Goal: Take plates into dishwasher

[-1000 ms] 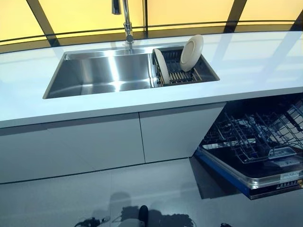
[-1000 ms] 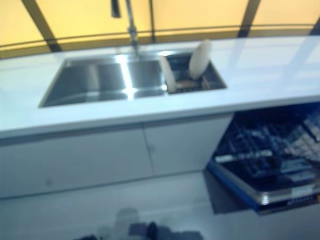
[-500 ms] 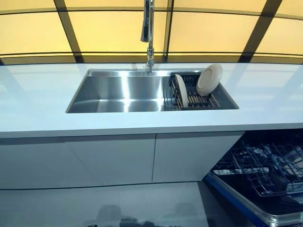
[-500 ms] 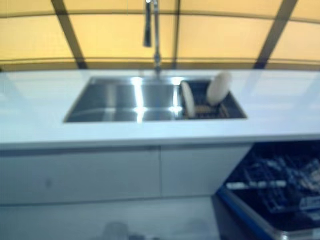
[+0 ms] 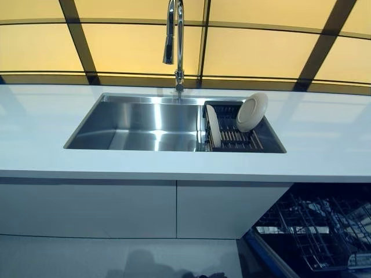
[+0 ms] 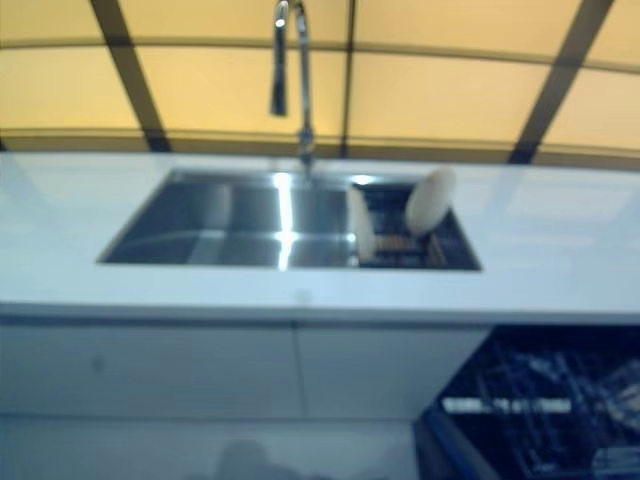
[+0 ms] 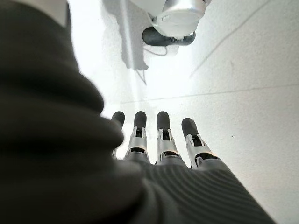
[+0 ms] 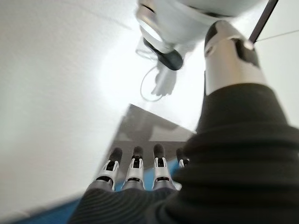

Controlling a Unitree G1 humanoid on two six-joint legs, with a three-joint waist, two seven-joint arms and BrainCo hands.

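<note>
- Two pale plates stand on edge in the dark rack (image 5: 240, 139) at the right end of the steel sink (image 5: 145, 124), centre of frame: one plate (image 5: 213, 125) at the rack's left side, the other plate (image 5: 251, 112) leaning at its back right.
- The dishwasher (image 5: 316, 231) is open at lower right, under the white bench (image 5: 52, 121).
- My left hand (image 7: 159, 144) hangs over the floor, fingers straight, empty.
- My right hand (image 8: 135, 175) likewise, fingers extended, holding nothing.

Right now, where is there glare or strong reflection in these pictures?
Left eye view: bright highlights on the steel sink bottom and the faucet; the countertop mirrors the window bars. Left wrist view: the floor beyond the left robot hand is washed white. Right wrist view: a similar bright patch past the right robot hand.
</note>
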